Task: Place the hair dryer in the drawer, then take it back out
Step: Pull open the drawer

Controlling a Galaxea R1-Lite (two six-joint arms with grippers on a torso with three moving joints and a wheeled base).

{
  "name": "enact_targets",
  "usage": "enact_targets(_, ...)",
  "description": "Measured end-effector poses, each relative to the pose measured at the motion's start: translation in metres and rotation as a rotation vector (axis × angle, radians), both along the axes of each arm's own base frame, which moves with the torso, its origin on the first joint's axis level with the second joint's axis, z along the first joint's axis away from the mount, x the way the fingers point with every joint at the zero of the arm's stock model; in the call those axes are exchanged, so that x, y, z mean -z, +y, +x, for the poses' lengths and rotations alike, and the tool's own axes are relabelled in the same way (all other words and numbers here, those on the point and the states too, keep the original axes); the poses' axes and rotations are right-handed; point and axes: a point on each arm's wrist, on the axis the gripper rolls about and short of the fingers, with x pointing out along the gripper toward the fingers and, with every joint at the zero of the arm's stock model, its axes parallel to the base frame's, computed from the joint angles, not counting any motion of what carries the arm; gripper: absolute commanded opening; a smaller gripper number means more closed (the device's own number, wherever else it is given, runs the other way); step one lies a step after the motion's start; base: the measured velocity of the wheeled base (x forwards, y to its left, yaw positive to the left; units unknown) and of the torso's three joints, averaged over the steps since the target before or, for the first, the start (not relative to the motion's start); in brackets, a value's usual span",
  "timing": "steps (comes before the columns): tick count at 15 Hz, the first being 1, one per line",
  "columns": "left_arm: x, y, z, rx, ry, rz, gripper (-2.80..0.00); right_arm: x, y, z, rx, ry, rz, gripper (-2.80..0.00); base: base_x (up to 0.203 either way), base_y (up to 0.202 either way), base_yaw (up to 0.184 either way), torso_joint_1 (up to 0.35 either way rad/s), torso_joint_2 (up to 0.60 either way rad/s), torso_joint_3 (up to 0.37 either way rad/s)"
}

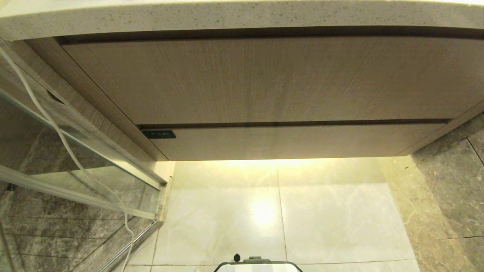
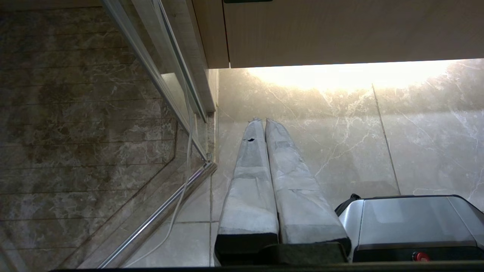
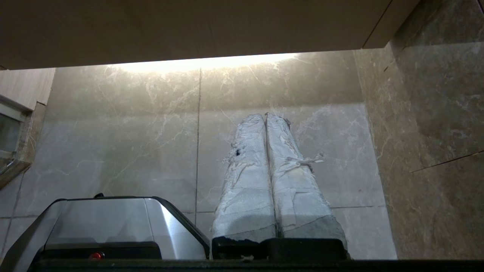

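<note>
- Light wood-grain fronts are filling the far half of the head view: a taller plain wood panel [image 1: 264,79] is sitting above the drawer [image 1: 295,141], a narrow front with a small dark label [image 1: 159,134] at its left end. The drawer is sitting fully closed, flush with the panel.
- A speckled stone desk [image 1: 242,17] is overhanging both fronts. Its top is not showing, and the hair dryer is not appearing in any view, so its place cannot be told.
- The left end effector [image 2: 261,121] is hanging low on the left, its two wrapped fingers [image 2: 249,177] pressing together, holding nothing, pointing at the pale floor tiles [image 1: 321,215].
- The right end effector [image 3: 264,116] is hanging likewise on the right, fingers touching along their length, empty.
- Risk, as a judgement: the dark label and a dark seam are the only cues separating drawer from panel, so a reach could be landing on the taller panel instead.
- Risk: no handle is showing on the drawer front, so closed fingers could be slipping off the smooth wood when pulling.
- Risk: a white cable [image 1: 56,128] is trailing down beside a glass panel [image 1: 75,158] on the left, near the left arm; a swing outward could be snagging the cable or striking the glass.
- Risk: the dryer's coiled cord could be catching on the drawer edge later, though this cannot be checked now.
</note>
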Motion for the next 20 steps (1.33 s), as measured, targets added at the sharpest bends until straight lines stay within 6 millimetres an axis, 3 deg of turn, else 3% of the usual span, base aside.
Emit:
enact_targets(6, 0.0, 0.0, 0.0, 0.0, 0.0, 0.0, -2.8, -0.004, 0.0, -0.001, -0.003, -0.012, -0.029, -2.8, 0.0, 0.0, 0.0, 0.0, 0.0, 0.0)
enact_targets(8, 0.0, 0.0, 0.0, 0.0, 0.0, 0.0, -2.8, -0.03, 0.0, -0.006, -0.017, -0.05, -0.027, -2.8, 0.0, 0.0, 0.0, 0.0, 0.0, 0.0)
enact_targets(11, 0.0, 0.0, 0.0, 0.0, 0.0, 0.0, -2.8, -0.096, 0.002, -0.001, -0.092, -0.024, -0.024, -2.8, 0.0, 0.0, 0.0, 0.0, 0.0, 0.0)
enact_targets(13, 0.0, 0.0, 0.0, 0.0, 0.0, 0.0, -2.8, -0.137, 0.003, 0.023, -0.165, 0.07, -0.018, -2.8, 0.0, 0.0, 0.0, 0.0, 0.0, 0.0)
enact_targets(15, 0.0, 0.0, 0.0, 0.0, 0.0, 0.0, -2.8, -0.169, 0.006, 0.065, -0.255, 0.185, -0.015, -2.8, 0.0, 0.0, 0.0, 0.0, 0.0, 0.0)
enact_targets(17, 0.0, 0.0, 0.0, 0.0, 0.0, 0.0, -2.8, -0.182, 0.015, 0.118, -0.352, 0.318, -0.029, -2.8, 0.0, 0.0, 0.0, 0.0, 0.0, 0.0)
enact_targets(19, 0.0, 0.0, 0.0, 0.0, 0.0, 0.0, -2.8, -0.176, 0.028, 0.174, -0.433, 0.453, -0.066, -2.8, 0.0, 0.0, 0.0, 0.0, 0.0, 0.0)
enact_targets(20, 0.0, 0.0, 0.0, 0.0, 0.0, 0.0, -2.8, -0.167, 0.037, 0.203, -0.468, 0.518, -0.089, 0.0, 0.0, 0.0, 0.0, 0.0, 0.0, 0.0)
